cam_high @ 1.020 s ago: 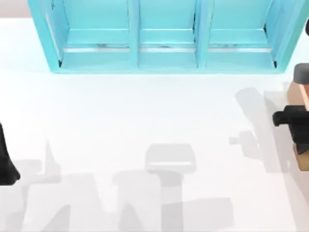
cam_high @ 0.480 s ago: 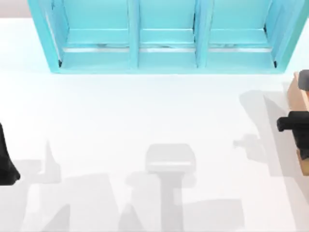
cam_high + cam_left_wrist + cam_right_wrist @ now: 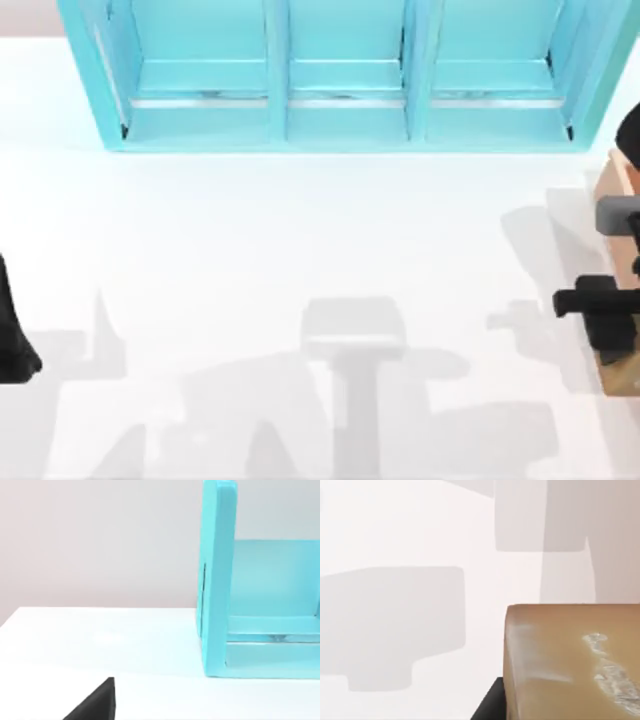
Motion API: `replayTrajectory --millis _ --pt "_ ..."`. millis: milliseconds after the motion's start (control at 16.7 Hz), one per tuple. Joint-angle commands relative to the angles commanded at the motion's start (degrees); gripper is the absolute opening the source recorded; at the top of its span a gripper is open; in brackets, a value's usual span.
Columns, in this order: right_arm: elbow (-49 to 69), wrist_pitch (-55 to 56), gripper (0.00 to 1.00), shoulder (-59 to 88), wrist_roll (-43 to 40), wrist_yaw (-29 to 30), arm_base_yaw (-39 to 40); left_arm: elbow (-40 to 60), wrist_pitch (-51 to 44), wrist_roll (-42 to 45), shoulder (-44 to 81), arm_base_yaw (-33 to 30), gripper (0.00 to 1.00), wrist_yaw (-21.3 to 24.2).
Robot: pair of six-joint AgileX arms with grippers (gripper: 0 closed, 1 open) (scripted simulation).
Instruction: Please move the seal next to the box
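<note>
The seal (image 3: 570, 665), a golden-brown block with a whitish speckled mark, sits close up in the right wrist view, held above the white table. One black finger (image 3: 489, 707) presses against its side. From above, my right gripper (image 3: 603, 318) is at the table's right edge, shut on the seal (image 3: 622, 376), whose tan end pokes out just in front of it. The pale orange-tan box (image 3: 607, 188) lies at the same right edge, just behind the gripper and partly cut off. My left arm (image 3: 14, 335) rests at the left edge.
A big turquoise shelf unit (image 3: 340, 80) spans the back of the table, and its end wall (image 3: 217, 580) rises in the left wrist view. White tabletop (image 3: 300, 230) stretches between the two arms, crossed by grey shadows.
My right gripper has moved toward the table's front edge and slightly left along the right side, carrying the seal with it. The left arm has not moved.
</note>
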Motion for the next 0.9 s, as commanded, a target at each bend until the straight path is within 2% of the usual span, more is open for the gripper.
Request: replayTrajectory --millis 180,900 --pt "0.0 0.0 0.0 0.0 0.0 0.0 0.0 0.0 0.0 0.0 0.0 0.0 1.0 0.0" --pt "0.0 0.0 0.9 0.0 0.0 0.0 0.0 0.0 0.0 0.0 0.0 0.0 1.0 0.0"
